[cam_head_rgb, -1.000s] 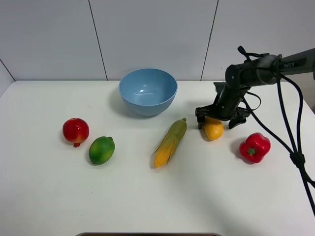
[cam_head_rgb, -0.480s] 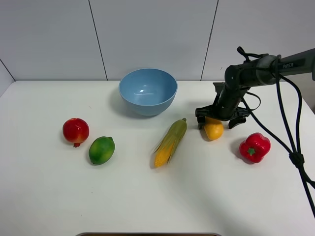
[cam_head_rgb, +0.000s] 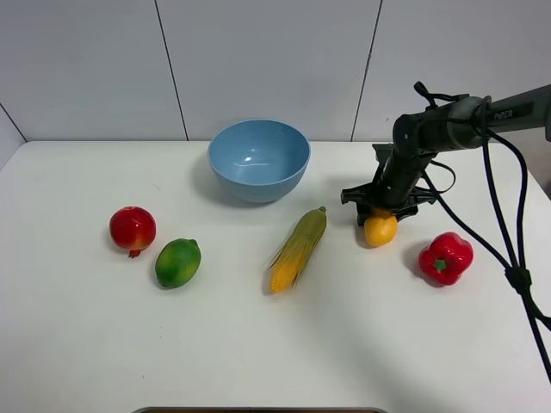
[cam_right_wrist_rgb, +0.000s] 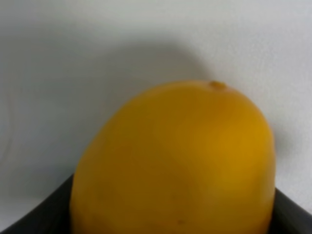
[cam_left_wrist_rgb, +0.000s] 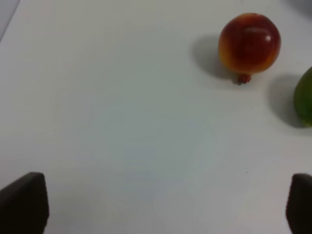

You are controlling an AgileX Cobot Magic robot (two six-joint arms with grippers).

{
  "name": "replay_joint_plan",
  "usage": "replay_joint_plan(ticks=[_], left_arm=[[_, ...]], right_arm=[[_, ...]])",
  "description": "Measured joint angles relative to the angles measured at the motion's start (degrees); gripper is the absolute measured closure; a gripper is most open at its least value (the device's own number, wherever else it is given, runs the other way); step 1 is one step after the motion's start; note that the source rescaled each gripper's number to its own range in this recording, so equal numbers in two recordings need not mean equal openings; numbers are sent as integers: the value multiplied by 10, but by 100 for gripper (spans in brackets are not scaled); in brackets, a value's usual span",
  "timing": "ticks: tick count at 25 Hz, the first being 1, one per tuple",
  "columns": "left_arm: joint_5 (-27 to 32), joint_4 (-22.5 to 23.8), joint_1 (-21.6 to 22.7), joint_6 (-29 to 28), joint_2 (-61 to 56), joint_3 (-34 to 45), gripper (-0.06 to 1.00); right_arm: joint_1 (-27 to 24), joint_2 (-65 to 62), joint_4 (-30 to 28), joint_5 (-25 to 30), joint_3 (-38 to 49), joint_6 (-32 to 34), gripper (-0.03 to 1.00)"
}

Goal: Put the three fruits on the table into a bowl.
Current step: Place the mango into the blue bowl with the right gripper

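Observation:
The yellow-orange mango (cam_head_rgb: 380, 230) lies on the white table (cam_head_rgb: 413, 344), right of the middle, with my right gripper (cam_head_rgb: 380, 212) shut on its far end. It fills the right wrist view as mango (cam_right_wrist_rgb: 175, 161), a dark finger (cam_right_wrist_rgb: 34, 214) on either side. The red pomegranate (cam_head_rgb: 132, 229) and the green fruit (cam_head_rgb: 177, 262) lie at the left. The light-blue bowl (cam_head_rgb: 258, 159) stands empty at the back. My left gripper (cam_left_wrist_rgb: 156, 204) hangs open above bare table, short of the pomegranate (cam_left_wrist_rgb: 249, 43) and the green fruit (cam_left_wrist_rgb: 304, 96).
A husked corn cob (cam_head_rgb: 298, 249) lies between the bowl and the mango. A red bell pepper (cam_head_rgb: 445, 257) sits just right of the mango. The right arm's cables (cam_head_rgb: 508, 232) hang along the right edge.
The right gripper's jaws have closed in on the mango, which shifted slightly to the right. Everything else is still.

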Motion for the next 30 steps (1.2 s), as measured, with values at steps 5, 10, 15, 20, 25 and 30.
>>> replay_joint_plan(ticks=[5, 10, 15, 20, 25, 30], left_arm=[[0, 0, 0, 1, 0, 0, -6], [0, 0, 0, 1, 0, 0, -6], [0, 0, 0, 1, 0, 0, -6], [0, 0, 0, 0, 0, 0, -6], [0, 0, 0, 0, 0, 0, -6], [0, 0, 0, 0, 0, 0, -6]], right_arm=[[1, 0, 0, 0, 0, 0, 93], [1, 0, 0, -1, 0, 0, 93], [1, 0, 0, -1, 0, 0, 93], [1, 0, 0, -1, 0, 0, 93], [1, 0, 0, -1, 0, 0, 93], [1, 0, -3, -2, 0, 0, 93]])
